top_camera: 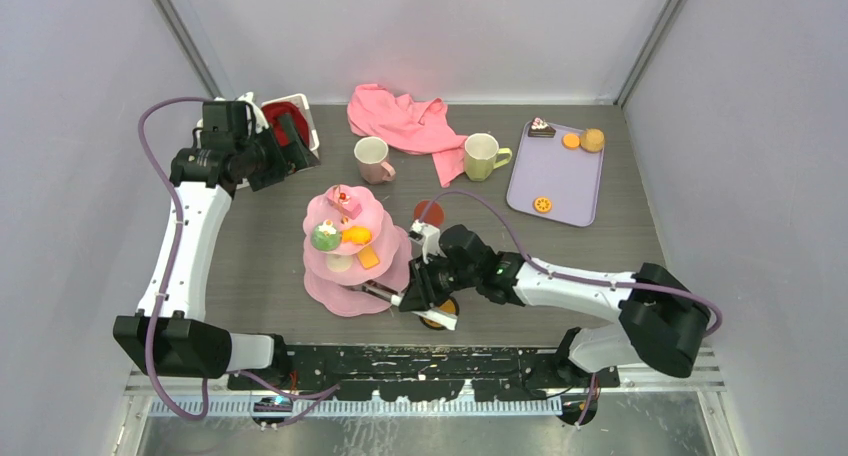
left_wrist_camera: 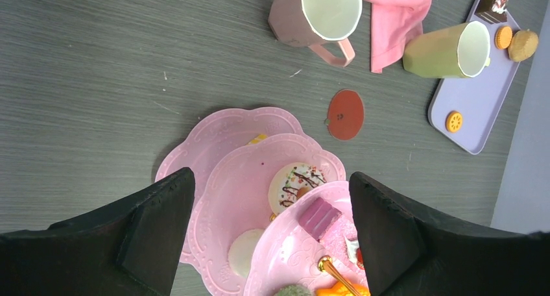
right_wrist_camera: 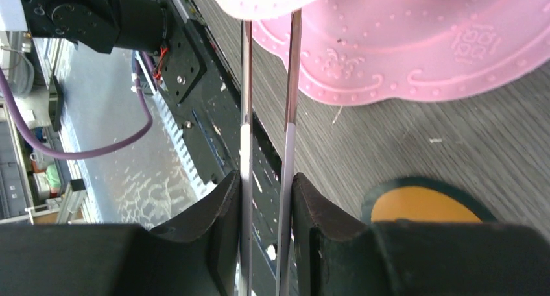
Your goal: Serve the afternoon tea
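Note:
The pink three-tier cake stand (top_camera: 345, 276) stands mid-table, with a green pastry (top_camera: 325, 238), an orange one (top_camera: 356, 236) and a purple wafer (left_wrist_camera: 319, 218) on it. The middle tier holds a sprinkled donut (left_wrist_camera: 297, 184). My right gripper (top_camera: 412, 298) is low beside the stand's near right and is shut on thin metal tongs (right_wrist_camera: 246, 82). The tong tips reach under the stand's rim (right_wrist_camera: 402, 49). My left gripper (top_camera: 285, 146) is open and empty, raised at the back left, and looks down on the stand (left_wrist_camera: 220, 179). The pale pink mug (top_camera: 372, 159) and yellow-green mug (top_camera: 482, 156) stand behind.
A lilac tray (top_camera: 560, 191) at the right holds a cake slice (top_camera: 541, 128), cookie (top_camera: 571, 141), bun (top_camera: 593, 139) and orange slice (top_camera: 542, 204). A pink cloth (top_camera: 400, 121) lies at the back. A white basket (top_camera: 290, 116) is behind the left gripper. There are a red coaster (top_camera: 428, 213) and an orange coaster (right_wrist_camera: 421, 205).

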